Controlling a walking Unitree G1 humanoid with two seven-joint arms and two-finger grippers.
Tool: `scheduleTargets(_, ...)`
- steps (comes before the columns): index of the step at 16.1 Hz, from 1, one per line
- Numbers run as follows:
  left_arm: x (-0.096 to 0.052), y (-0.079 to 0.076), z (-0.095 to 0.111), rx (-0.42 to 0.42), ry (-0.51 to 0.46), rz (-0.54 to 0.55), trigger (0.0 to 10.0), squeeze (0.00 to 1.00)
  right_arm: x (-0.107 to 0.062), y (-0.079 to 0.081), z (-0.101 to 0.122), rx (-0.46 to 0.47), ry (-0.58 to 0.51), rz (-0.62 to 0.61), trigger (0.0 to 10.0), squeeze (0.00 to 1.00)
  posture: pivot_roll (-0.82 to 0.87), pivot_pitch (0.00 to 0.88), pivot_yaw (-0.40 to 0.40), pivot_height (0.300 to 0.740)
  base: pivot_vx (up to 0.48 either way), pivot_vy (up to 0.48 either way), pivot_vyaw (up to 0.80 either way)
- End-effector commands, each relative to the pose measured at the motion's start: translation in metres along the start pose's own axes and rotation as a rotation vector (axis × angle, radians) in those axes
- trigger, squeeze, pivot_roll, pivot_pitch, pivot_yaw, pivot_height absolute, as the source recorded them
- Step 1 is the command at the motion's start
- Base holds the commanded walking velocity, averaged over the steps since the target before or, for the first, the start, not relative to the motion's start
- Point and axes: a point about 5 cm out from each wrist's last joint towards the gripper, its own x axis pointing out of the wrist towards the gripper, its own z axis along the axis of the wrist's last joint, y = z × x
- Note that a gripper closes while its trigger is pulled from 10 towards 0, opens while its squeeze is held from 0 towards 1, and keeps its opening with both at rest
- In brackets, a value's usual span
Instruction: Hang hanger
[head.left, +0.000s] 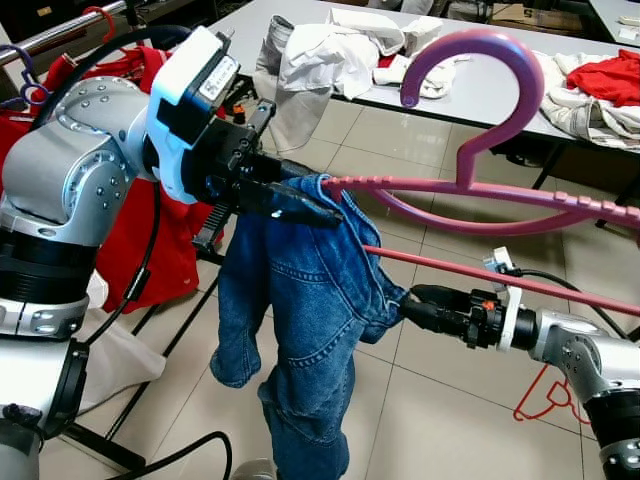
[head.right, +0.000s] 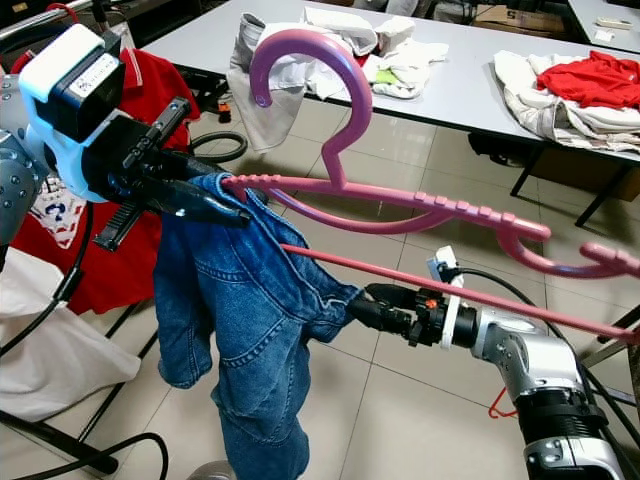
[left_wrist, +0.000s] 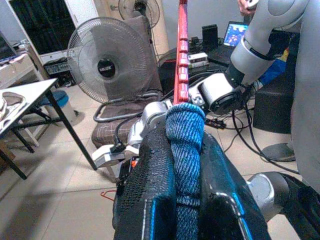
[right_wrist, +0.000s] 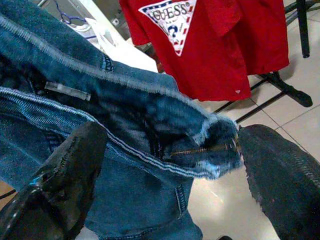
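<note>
A pink plastic hanger (head.left: 500, 192) with a big hook (head.left: 470, 55) is held level in mid-air, a red lower bar (head.left: 480, 277) running under it. Blue jeans (head.left: 300, 330) hang draped over its left end. My left gripper (head.left: 325, 212) is shut on the jeans' waistband at that end; in the left wrist view the denim (left_wrist: 184, 150) is pinched between the fingers (left_wrist: 150, 190). My right gripper (head.left: 410, 303) is lower and to the right, at the jeans' edge. Its fingers (right_wrist: 60, 185) stand apart, open, with the zipper edge (right_wrist: 210, 150) between them.
A clothes rack rail (head.left: 60, 35) at the left carries a red T-shirt (head.left: 150, 240), and its black legs cross the floor. Behind stands a grey table (head.left: 470, 100) piled with clothes. A red hanger (head.left: 540, 400) lies on the tiles at the right. A standing fan (left_wrist: 107, 65) faces me.
</note>
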Motion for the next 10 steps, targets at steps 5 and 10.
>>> scheduleTargets(5, 0.008, -0.0038, 0.0187, 0.064, 0.005, -0.058, 0.0, 0.0, -0.0019, -0.0063, -0.0003, 0.026, -0.025, -0.032, 10.0, 0.0, 0.13, 0.081, -0.013, 0.74, 0.0, 0.0, 0.0)
scheduleTargets(10, 0.0071, -0.004, 0.0152, 0.06, 0.008, -0.051, 0.0, 0.0, -0.0028, -0.005, 0.0022, 0.03, -0.047, -0.001, 10.0, 0.0, 0.13, 0.08, -0.015, 0.74, 0.0, 0.0, 0.0)
